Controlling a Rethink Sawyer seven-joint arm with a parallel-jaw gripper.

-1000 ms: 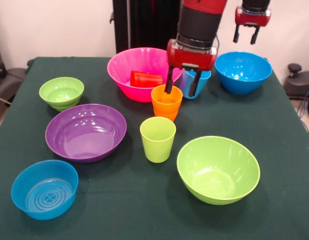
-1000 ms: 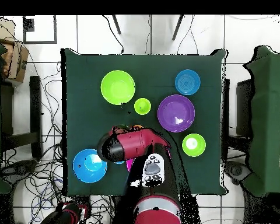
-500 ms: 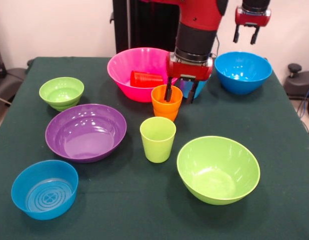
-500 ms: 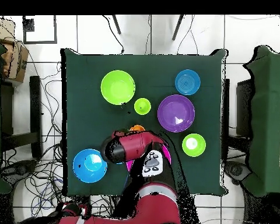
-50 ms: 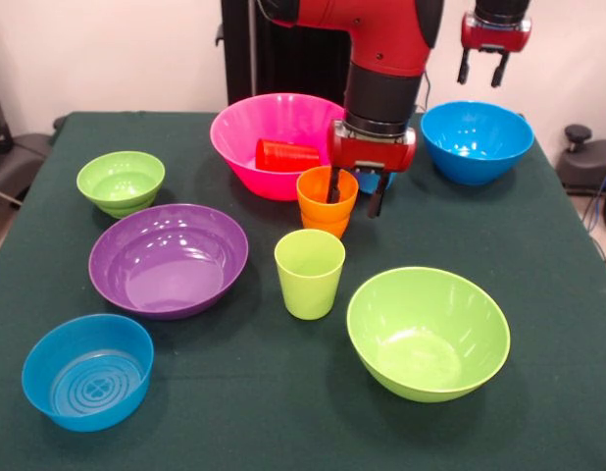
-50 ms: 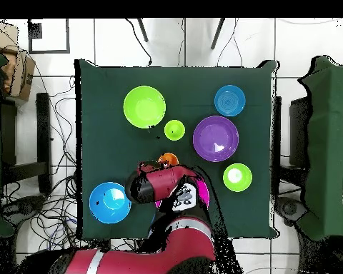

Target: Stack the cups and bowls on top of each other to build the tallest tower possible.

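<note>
The front view looks from across the table (image 5: 538, 324), angled down and close enough that its near edge is cut off. The overhead view looks straight down from high up, taking in the whole table (image 6: 103, 93) and surrounding floor (image 6: 60, 128). Both views share the tabletop, turned half round between them.

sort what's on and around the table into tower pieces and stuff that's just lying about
Job pieces: orange cup, lime green cup, red cup lying in the pink bowl, purple bowl, large blue bowl, large green bowl, small green bowl, small blue bowl.

Lying about: cables on the floor, cardboard box.
</note>
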